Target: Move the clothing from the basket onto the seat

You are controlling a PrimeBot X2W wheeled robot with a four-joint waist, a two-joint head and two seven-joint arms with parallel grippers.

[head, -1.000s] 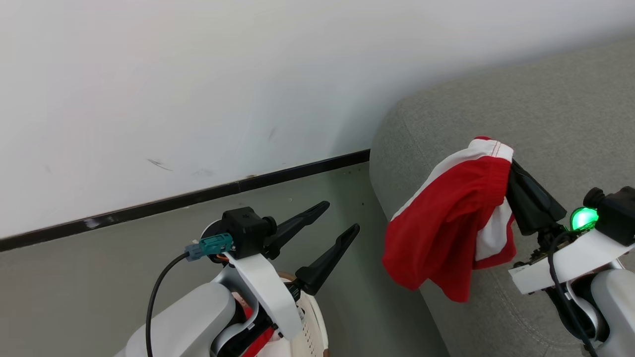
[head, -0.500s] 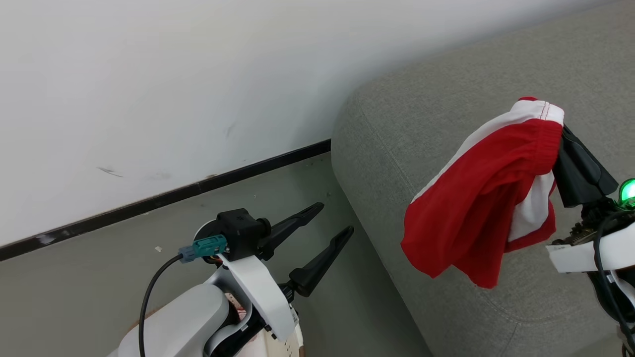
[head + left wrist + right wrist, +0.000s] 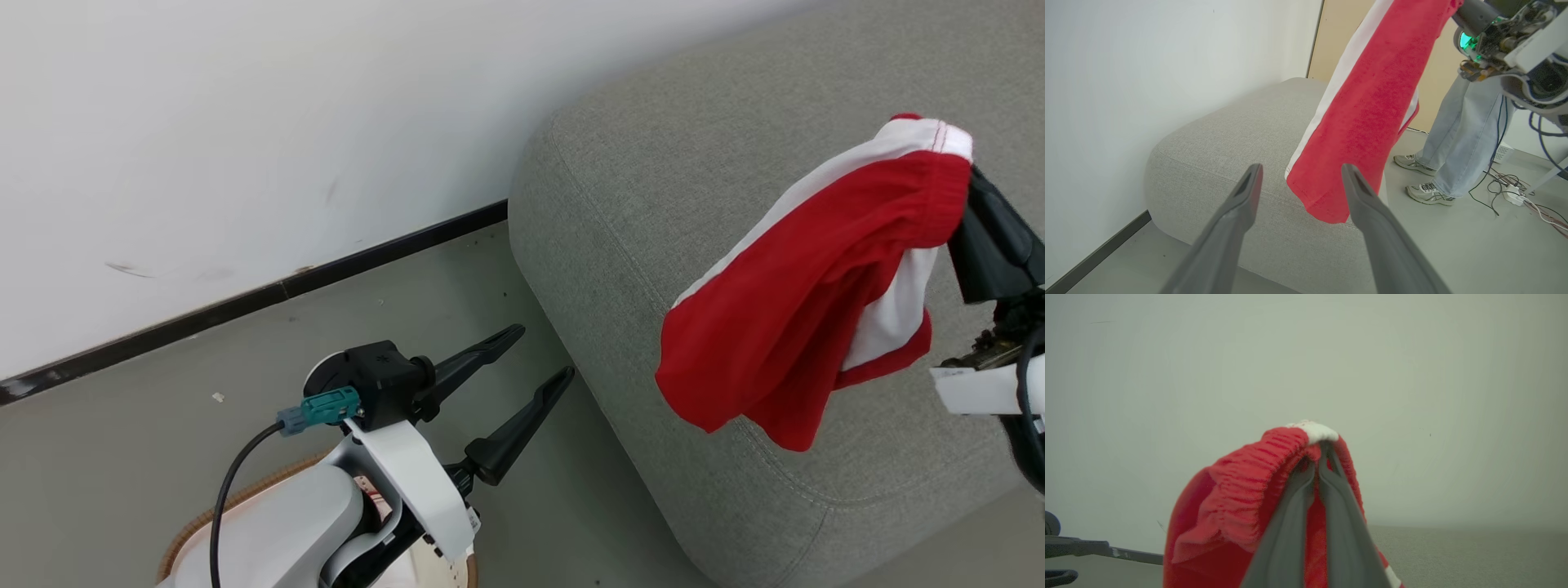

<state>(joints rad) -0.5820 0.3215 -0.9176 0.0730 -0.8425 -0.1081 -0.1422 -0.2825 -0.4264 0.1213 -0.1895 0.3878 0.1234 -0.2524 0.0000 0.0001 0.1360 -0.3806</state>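
Right gripper (image 3: pixel 1319 454) fingers pinch the red shorts (image 3: pixel 800 310) above the seat (image 3: pixel 637 204), not yet dropped; left gripper (image 3: pixel 543 353) fingers apart, empty.

You see red garment (image 3: pixel 784 327) w/ white side panel hanging by elastic waistband over grey-green seat (image 3: pixel 637 204) corner; basket (image 3: pixel 237 494), brown woven rim, lower L.

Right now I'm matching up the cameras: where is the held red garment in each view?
Head view: red garment at right, seen against the seat.
Left wrist view: top centre, hanging beyond the open left gripper.
Right wrist view: lower centre, waistband pinched by the right gripper.
Shared landmark: the white wall.
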